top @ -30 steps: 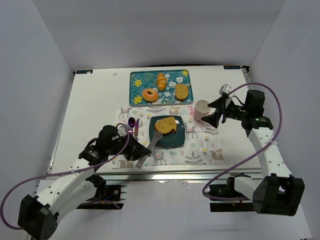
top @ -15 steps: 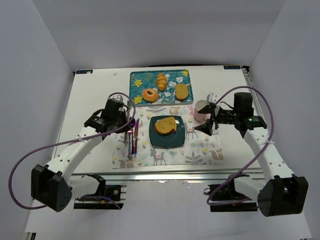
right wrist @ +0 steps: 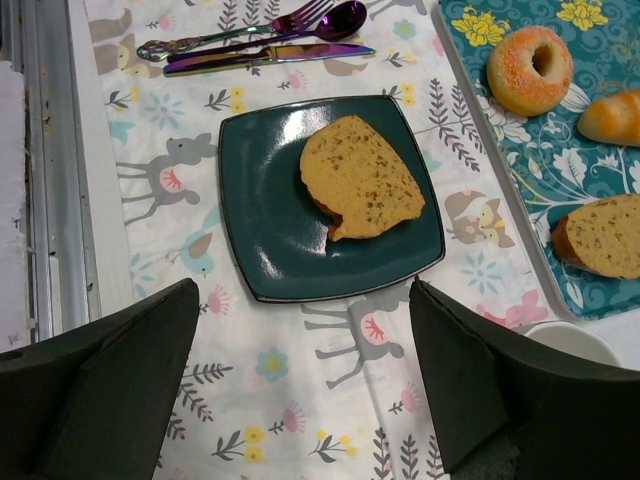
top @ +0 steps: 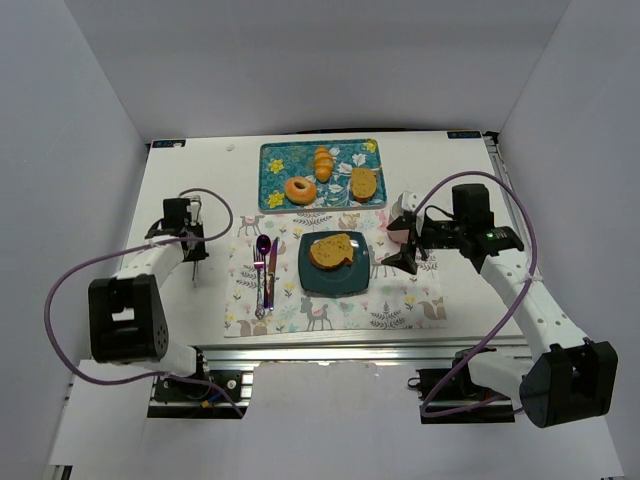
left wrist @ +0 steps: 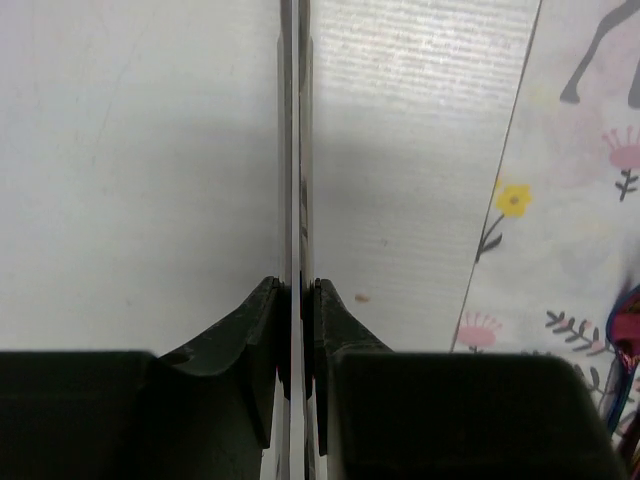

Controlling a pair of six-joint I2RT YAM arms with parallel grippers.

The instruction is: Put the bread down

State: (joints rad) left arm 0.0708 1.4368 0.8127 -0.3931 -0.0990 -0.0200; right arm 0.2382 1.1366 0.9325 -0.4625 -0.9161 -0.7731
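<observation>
The bread (top: 332, 250), a golden-brown toast slice with a notched edge, lies flat on the dark square plate (top: 345, 282). In the right wrist view the bread (right wrist: 360, 178) sits in the right half of the plate (right wrist: 270, 215). My right gripper (top: 403, 257) is open and empty, just right of the plate above the placemat; its wrist view (right wrist: 303, 300) shows the jaws wide apart. My left gripper (top: 184, 238) is over bare table left of the placemat. It (left wrist: 298, 290) is shut on thin metal tongs (left wrist: 297, 150), seen edge-on.
A patterned teal tray (top: 272, 162) at the back holds a donut (top: 300, 189), a croissant (top: 323, 162) and an oval bread slice (top: 363, 183). A fork, spoon and knife (top: 265, 270) lie left of the plate on the placemat (top: 400, 300). A pink cup (top: 402, 222) stands beside my right gripper.
My left gripper has swung with the tongs from the plate's near-left corner out to the left, off the placemat. My right gripper has moved left towards the plate. The bread has stayed on the plate.
</observation>
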